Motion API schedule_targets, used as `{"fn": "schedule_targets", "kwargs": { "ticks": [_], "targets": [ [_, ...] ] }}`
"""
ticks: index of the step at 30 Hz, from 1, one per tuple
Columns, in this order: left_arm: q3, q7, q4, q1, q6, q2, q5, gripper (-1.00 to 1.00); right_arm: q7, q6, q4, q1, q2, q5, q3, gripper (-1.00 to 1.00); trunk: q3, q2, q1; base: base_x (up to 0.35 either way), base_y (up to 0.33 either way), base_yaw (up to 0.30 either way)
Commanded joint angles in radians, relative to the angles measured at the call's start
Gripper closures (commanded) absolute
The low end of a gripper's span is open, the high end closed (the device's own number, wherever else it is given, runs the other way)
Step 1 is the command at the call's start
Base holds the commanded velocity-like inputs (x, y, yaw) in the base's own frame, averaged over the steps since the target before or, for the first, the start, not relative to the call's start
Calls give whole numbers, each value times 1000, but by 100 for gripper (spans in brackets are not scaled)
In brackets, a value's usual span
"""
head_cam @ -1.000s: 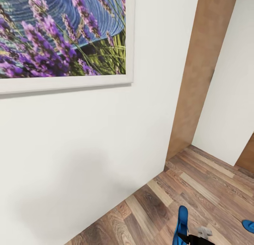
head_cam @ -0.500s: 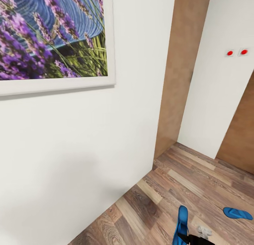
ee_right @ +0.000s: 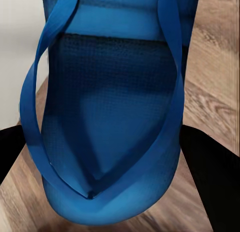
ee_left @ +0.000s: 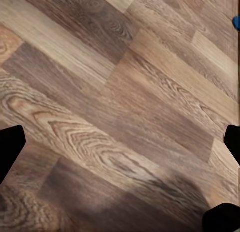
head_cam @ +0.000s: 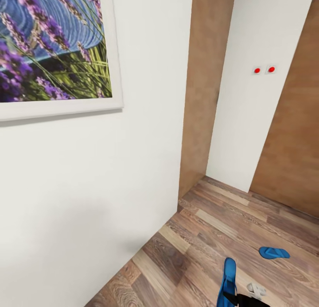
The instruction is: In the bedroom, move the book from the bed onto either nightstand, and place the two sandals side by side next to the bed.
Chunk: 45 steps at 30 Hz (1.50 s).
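A bright blue sandal (head_cam: 229, 278) stands on edge at the bottom of the head view, with my right gripper (head_cam: 241, 299) shut on it. In the right wrist view that sandal (ee_right: 115, 106) sits strap side up between the two black fingers (ee_right: 212, 182). The other sandal (head_cam: 274, 253) lies flat on the wood floor, to the right and further off. My left gripper (ee_left: 120, 147) hangs open over bare floor planks, its dark fingertips (ee_left: 10, 147) far apart. The book, the bed and the nightstand are out of view.
A white wall (head_cam: 97, 187) with a framed lavender picture (head_cam: 48, 55) stands close on the left. Brown wooden doors (head_cam: 201, 90) flank a white wall section with two red dots (head_cam: 264, 70). Wood-plank floor (head_cam: 212, 236) stretches to the right.
The head camera has turned right: picture and wall slid left, the second door and red dots came into view. The floor sandal now shows whole. The held sandal keeps its place.
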Motion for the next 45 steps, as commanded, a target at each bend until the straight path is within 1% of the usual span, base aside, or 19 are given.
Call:
{"fn": "schedule_targets", "kwargs": {
  "ticks": [1,34,38,45],
  "targets": [
    [-5,-1,1,-1,-2,1,10,-100,3,-2,1,-1,0,-1,-1,100,0,0,0,0,0,-254],
    [-5,-1,1,-1,-3,1,10,-100,3,-2,1,-1,0,-1,-1,100,21,0,0,2,0,-260],
    [-5,-1,1,-1,-3,1,10,-100,3,-2,1,-1,0,-1,-1,100,23,0,0,150,0,-277],
    [-5,-1,1,-1,-3,1,10,-100,3,-2,1,-1,0,-1,-1,100,26,0,0,291,0,-277]
  ]
}}
